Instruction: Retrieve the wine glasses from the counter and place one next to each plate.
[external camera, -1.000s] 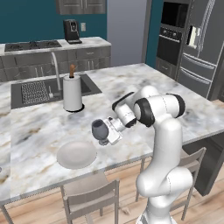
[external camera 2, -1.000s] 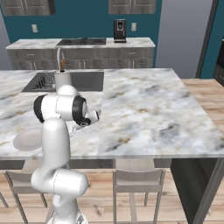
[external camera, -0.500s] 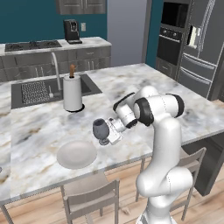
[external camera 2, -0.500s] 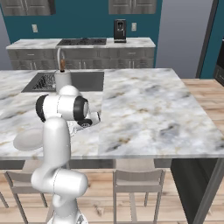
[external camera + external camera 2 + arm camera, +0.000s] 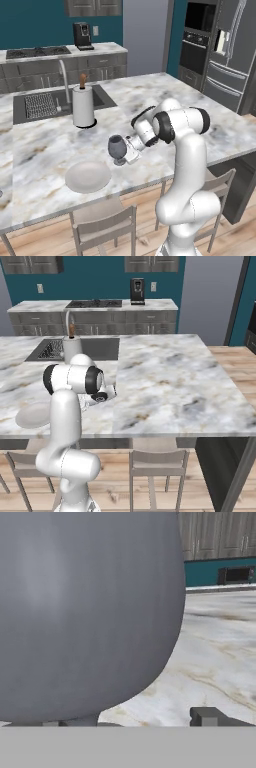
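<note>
With the wine glass (image 5: 117,148) standing upright on the island worktop (image 5: 45,145) just beside the off-white plate (image 5: 88,176), the placing step looks finished. The end effector (image 5: 128,151) stands wide about the stem, gripping nothing. Next, I judge, it should back off level without tipping the glass, then fetch the second one.

Pretty clearly a home kitchen: there was a marble island bench (image 5: 200,120) with a sink (image 5: 40,105), a stovetop (image 5: 37,51), coffee maker (image 5: 81,35), and a steel fridge (image 5: 230,55).
</note>
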